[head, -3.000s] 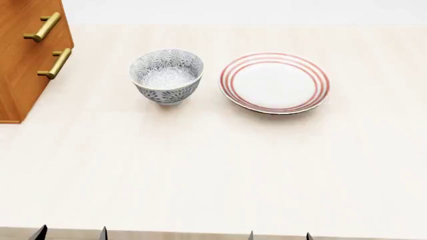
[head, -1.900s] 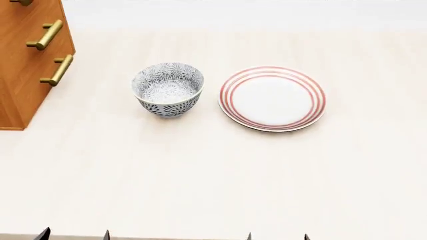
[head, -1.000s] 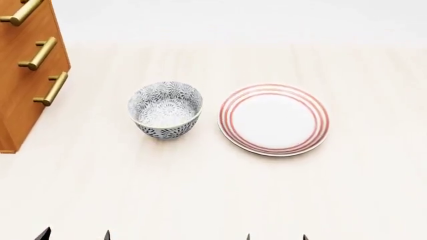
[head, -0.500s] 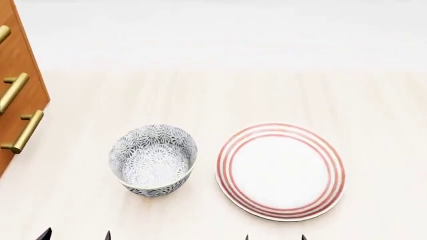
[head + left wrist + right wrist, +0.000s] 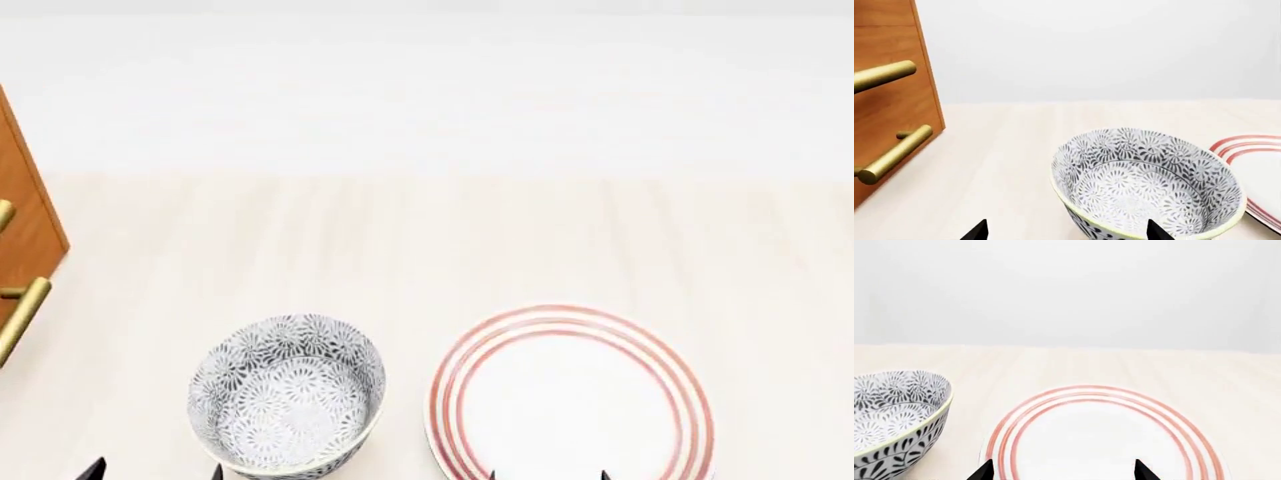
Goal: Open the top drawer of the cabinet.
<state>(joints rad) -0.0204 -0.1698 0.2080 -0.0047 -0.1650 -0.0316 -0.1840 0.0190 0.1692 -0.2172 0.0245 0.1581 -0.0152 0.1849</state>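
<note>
Cabinet (image 5: pixel 24 230) sits at far left edge of head view, mostly cut off; only a strip of its front and parts of two brass handles (image 5: pixel 20 315) show. Top drawer not in frame, presumably higher up. Handle bars run level along drawer fronts, which face the bowl (image 5: pixel 286 395). Left gripper (image 5: pixel 1064 232) is nearer; cabinet lies to its left. Right gripper (image 5: pixel 1062 471) hovers at plate (image 5: pixel 571 395). Both jaws spread, empty. Worktop (image 5: pixel 441 240) pale wood.

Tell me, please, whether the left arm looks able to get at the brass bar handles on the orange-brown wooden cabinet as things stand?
Probably yes. In the left wrist view, the brass bar handles on the orange-brown wooden cabinet stand beside bare tabletop, apart from the patterned grey bowl. The left gripper shows spread jaws, empty. Which handle is the top drawer's cannot be told.
</note>
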